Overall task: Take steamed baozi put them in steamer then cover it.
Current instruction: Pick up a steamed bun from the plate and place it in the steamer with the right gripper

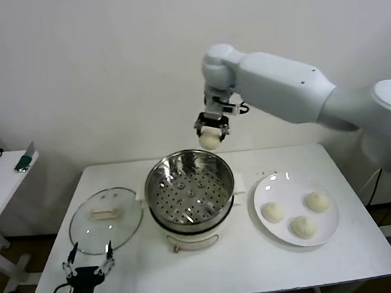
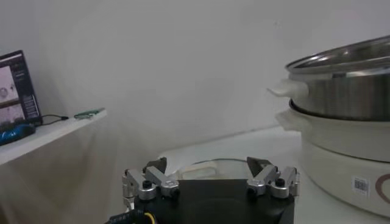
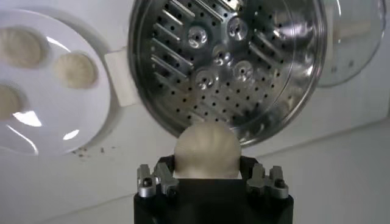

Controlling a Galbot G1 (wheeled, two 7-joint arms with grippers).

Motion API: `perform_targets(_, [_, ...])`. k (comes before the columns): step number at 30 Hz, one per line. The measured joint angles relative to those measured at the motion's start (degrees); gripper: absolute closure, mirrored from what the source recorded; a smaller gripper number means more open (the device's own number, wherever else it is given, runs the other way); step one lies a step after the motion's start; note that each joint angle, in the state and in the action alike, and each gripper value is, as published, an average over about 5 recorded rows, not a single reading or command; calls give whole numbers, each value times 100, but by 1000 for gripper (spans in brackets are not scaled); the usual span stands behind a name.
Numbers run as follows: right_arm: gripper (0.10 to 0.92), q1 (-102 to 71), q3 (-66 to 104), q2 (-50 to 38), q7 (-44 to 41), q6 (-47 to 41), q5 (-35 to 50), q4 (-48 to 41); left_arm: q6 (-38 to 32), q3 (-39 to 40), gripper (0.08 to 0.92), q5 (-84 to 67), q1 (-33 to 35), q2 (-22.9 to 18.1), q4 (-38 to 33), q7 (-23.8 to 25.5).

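Note:
My right gripper (image 1: 210, 131) hangs above the far rim of the steamer (image 1: 186, 196), shut on one cream-white baozi (image 1: 209, 140). In the right wrist view that baozi (image 3: 206, 151) sits between the fingers, with the perforated steel basket (image 3: 244, 55) empty below it. Three more baozi (image 1: 273, 212) (image 1: 317, 201) (image 1: 303, 227) lie on the white plate (image 1: 288, 190) to the right of the steamer. The glass cover (image 1: 106, 226) lies flat on the table to the left of the steamer. My left gripper (image 1: 88, 263) is open at the table's front left edge, just short of the cover (image 2: 210, 163).
A side table (image 1: 6, 178) with small devices stands to the left of the white work table (image 1: 260, 264). The steamer's white pot base (image 2: 341, 143) rises close beside my left gripper (image 2: 208, 165). A wall stands behind the table.

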Motion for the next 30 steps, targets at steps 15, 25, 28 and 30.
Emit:
perform_targets(15, [335,-962,345,547,266,436,-1564,-267,-29,35,177,-33,34,-74,108,-42])
perform_targets(25, [320,-1356,481,695,411,503,-2159,-378,-27,28,177,-62,40,-74,170,-76])
perform_targets(28, [275,-1399,490,706,439,491,-2256,-383,-32,26,177,-68,46,-74,177,-79])
perform_targets(30, [235,-1412,496,703,443,477,-2299,-380,-34,21,177,-74,50,-74,179,-82])
